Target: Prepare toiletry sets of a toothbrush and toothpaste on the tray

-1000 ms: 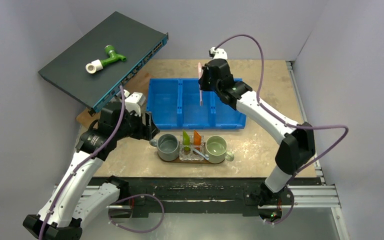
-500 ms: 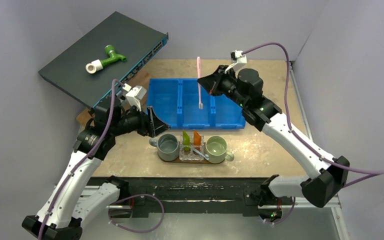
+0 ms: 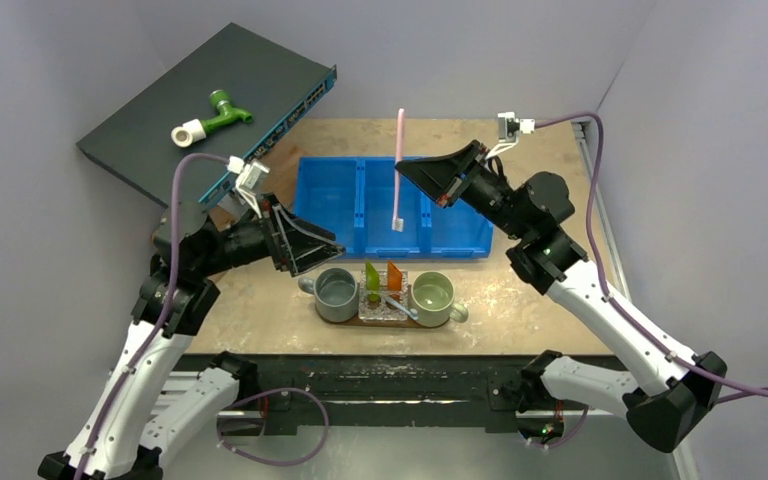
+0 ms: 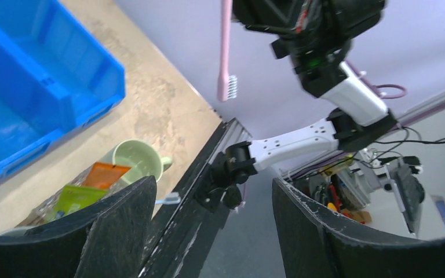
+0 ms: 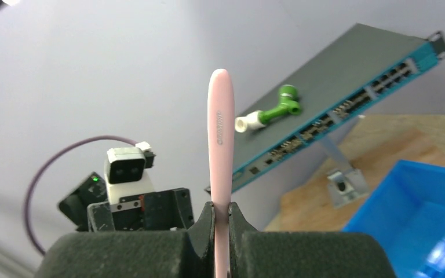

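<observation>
The pink toothbrush (image 3: 398, 170) hangs upright over the blue bin, head down, with my right gripper (image 3: 401, 168) shut on its handle. The right wrist view shows the handle (image 5: 220, 139) pinched between the jaws of that gripper (image 5: 221, 209). On the dark oval tray (image 3: 390, 324) at the near edge stand a lime-green tube (image 3: 371, 275) and an orange tube (image 3: 394, 273), and a pale blue toothbrush (image 3: 400, 306) lies there. My left gripper (image 3: 332, 250) hovers open just left of the tray, holding nothing; in its own view the left gripper (image 4: 211, 185) stands open and the pink toothbrush (image 4: 225, 52) hangs beyond.
A grey mug (image 3: 337, 293) and a green mug (image 3: 432, 293) stand at the tray's ends. The blue three-compartment bin (image 3: 360, 215) sits mid-table. A dark network switch (image 3: 210, 110) leans at the back left with a green-white pipe fitting (image 3: 210, 118) on it.
My right arm swung out to the right and turned its gripper sideways, keeping the pink toothbrush over the bin. My left gripper rose, pointed right toward the tray and opened a little wider.
</observation>
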`<state>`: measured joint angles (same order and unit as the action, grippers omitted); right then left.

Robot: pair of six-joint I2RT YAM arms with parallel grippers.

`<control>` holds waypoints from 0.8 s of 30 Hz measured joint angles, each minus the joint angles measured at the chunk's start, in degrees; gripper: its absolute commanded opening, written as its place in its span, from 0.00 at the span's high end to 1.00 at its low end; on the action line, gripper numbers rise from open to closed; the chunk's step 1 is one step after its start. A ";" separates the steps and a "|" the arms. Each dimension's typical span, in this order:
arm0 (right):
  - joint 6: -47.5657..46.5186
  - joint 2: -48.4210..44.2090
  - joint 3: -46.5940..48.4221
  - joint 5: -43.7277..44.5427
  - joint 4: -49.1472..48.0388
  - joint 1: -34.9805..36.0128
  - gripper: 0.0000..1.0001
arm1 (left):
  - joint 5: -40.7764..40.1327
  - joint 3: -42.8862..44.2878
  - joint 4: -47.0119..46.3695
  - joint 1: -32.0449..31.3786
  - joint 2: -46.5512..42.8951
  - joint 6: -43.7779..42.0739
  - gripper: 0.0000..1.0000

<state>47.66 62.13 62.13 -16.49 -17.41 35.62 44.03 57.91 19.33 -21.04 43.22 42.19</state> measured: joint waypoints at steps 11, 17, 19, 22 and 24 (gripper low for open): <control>12.37 1.79 -3.23 -1.44 -15.15 5.51 1.00 | 4.61 -1.70 -14.25 -1.18 -1.84 9.49 0.27; 13.20 5.07 -1.81 -0.79 -18.99 11.30 1.00 | 5.31 -1.90 -17.00 -1.64 -1.55 10.80 0.28; 13.40 6.01 -1.27 -0.50 -20.50 12.02 1.00 | 5.49 -1.90 -17.44 -1.66 -1.57 10.86 0.28; 13.92 7.78 -0.20 -0.22 -22.88 12.57 1.00 | 6.05 -1.90 -18.16 -1.95 -1.57 11.21 0.29; 14.27 9.09 0.76 0.07 -24.28 12.94 1.00 | 6.60 -1.90 -18.43 -2.03 -1.60 11.30 0.29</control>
<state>61.93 71.22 62.89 -16.43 -41.69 48.56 50.63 56.01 0.91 -23.07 41.63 53.49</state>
